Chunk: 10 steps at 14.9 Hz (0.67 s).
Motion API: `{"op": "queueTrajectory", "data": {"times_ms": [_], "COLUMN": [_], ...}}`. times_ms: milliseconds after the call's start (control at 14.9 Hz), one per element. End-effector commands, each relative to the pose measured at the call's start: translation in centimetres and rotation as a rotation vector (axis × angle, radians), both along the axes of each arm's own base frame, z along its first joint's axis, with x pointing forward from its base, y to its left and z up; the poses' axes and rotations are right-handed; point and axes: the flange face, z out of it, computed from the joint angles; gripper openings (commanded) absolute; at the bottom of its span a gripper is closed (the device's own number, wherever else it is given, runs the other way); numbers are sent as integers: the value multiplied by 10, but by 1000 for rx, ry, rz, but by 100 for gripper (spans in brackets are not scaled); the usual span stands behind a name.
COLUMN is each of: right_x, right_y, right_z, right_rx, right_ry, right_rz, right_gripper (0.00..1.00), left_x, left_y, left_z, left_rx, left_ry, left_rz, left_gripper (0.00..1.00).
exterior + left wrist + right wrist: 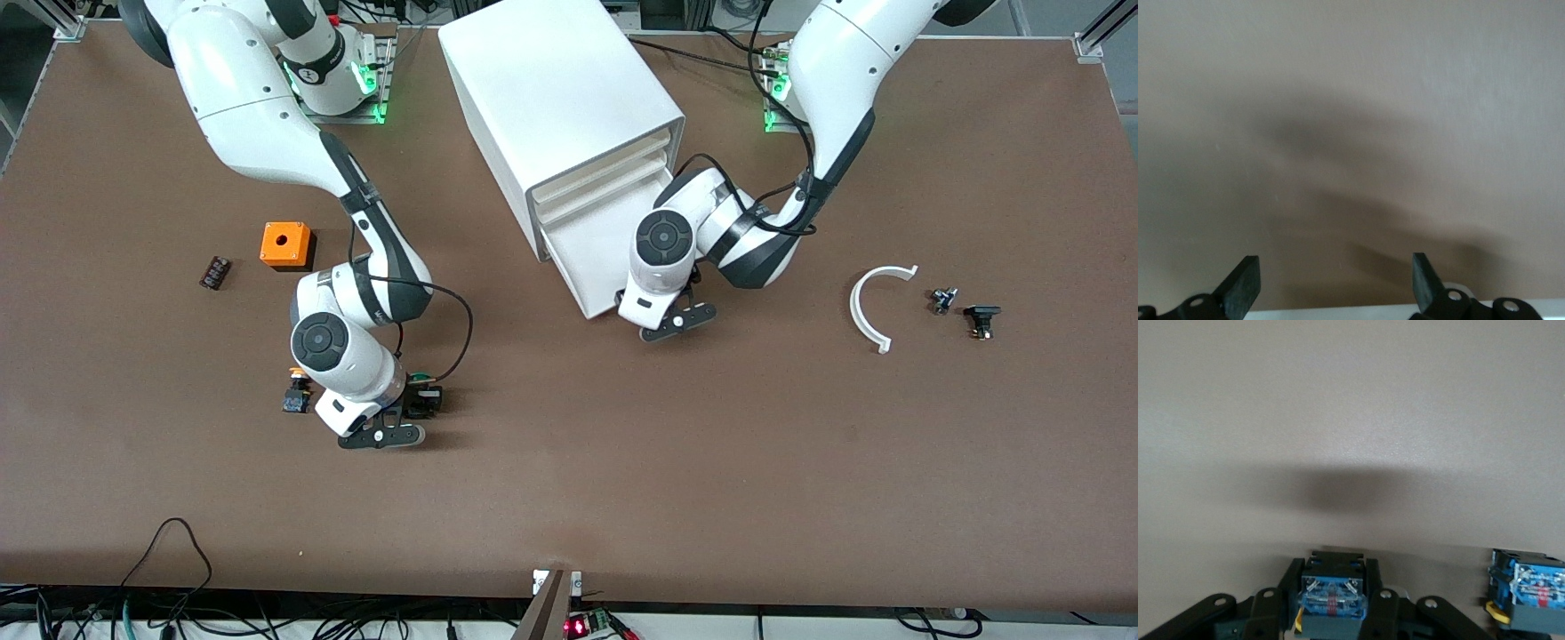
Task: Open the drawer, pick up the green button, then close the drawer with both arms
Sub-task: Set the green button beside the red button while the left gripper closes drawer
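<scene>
Two claws: both low over the brown counter (pixel 569 462), the right one nearer the front camera's edge than the left one.
Right claw (pixel 411 411): low toward the right arm's end, clamped on the small green-capped push button (pixel 421 391); in the right wrist view its black fingers (pixel 1381 613) press both sides of the button's bluish contact block (pixel 1333 603).
Green-capped push button: held in the right claw just above the counter, only a sliver of green cap showing in the front view.
Yellow-capped push button (pixel 297 392): lying on the counter just beside the right claw, toward the right arm's end; its blue block also shows in the right wrist view (pixel 1531 587).
Left claw (pixel 680 322): at the front lip of the open drawer, fingers (pixel 1243 283) spread apart with nothing between them.
Shallow white tray drawer (pixel 591 253): pulled out of the cabinet toward the front camera, the lowest of the stack.
Big white box cabinet (pixel 556 98): mid-counter, reaching to the edge where the bases stand.
White curved plastic arc (pixel 867 307): toward the left arm's end, well apart from the drawer.
Two small dark parts (pixel 942 300) (pixel 981 318): just beside the arc, closer to the left arm's edge.
Orange square box with a round hole (pixel 286 244): toward the right arm's end, farther from the front camera than the right claw.
Small dark ribbed block (pixel 214 272): beside the orange box, closer to the right arm's edge.
</scene>
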Motion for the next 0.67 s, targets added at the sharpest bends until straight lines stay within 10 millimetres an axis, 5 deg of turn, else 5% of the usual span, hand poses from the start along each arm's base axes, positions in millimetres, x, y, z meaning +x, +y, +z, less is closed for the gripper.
{"op": "queueTrajectory", "data": {"times_ms": [0, 67, 135, 202, 269, 404, 606], "right_x": [-1, -1, 0, 0, 2, 4, 28], "right_y": [-3, -3, -3, -4, -5, -2, -21], "right_z": [-3, -3, -3, -2, 0, 12, 55], "right_rx": [3, 6, 5, 8, 9, 16, -6], "right_ry": [-8, -7, -7, -7, -12, -28, -108], "right_rz": [13, 9, 4, -1, -1, -4, 6], "right_gripper": [0, 11, 42, 89, 100, 100, 100], "left_x": [-14, -20, -24, -31, -39, -50, -57], "left_y": [0, -2, -3, -3, -8, -11, -11], "left_z": [11, 15, 17, 16, 14, 6, -5], "left_rx": [-52, -70, -83, -90, -92, -91, -119], "left_ry": [35, 49, 61, 76, 86, 89, 71], "left_rz": [2, -2, -6, -11, -21, -6, 10], "left_gripper": [100, 100, 100, 100, 100, 100, 100]}}
